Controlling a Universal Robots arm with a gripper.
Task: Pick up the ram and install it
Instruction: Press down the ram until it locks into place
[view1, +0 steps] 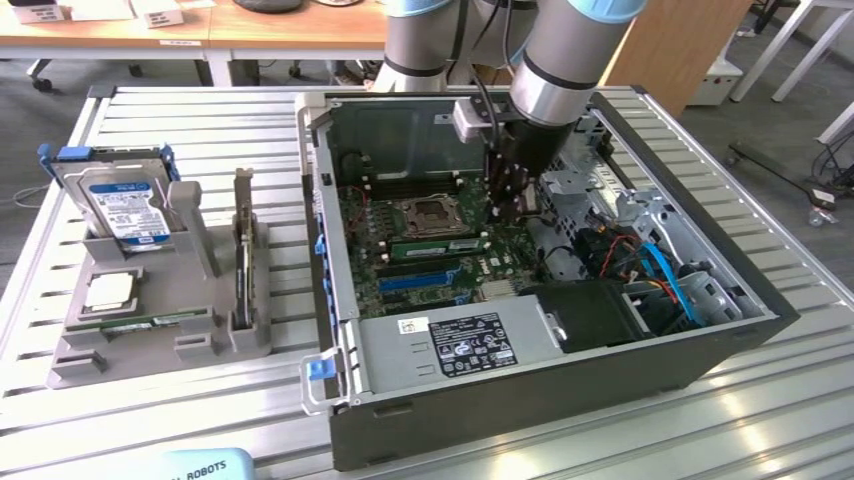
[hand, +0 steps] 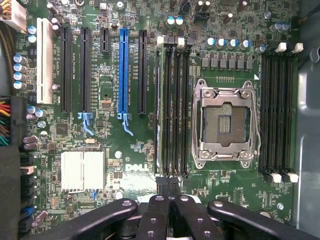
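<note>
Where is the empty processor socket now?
In the exterior view, the processor socket sits mid-motherboard inside the open computer case, just to the view's left of the gripper.

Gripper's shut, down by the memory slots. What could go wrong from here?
1. The shut gripper hangs low beside the open processor socket; sideways drift might hit its bare contacts.
2. The ram in the slot beside that socket may be only partly seated; I cannot tell whether its clips are latched.

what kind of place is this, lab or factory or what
Most likely a robotics lab or test workshop. An open desktop computer case sits on a slatted metal table, a grey fixture holds spare parts, and office desks stand behind.
</note>
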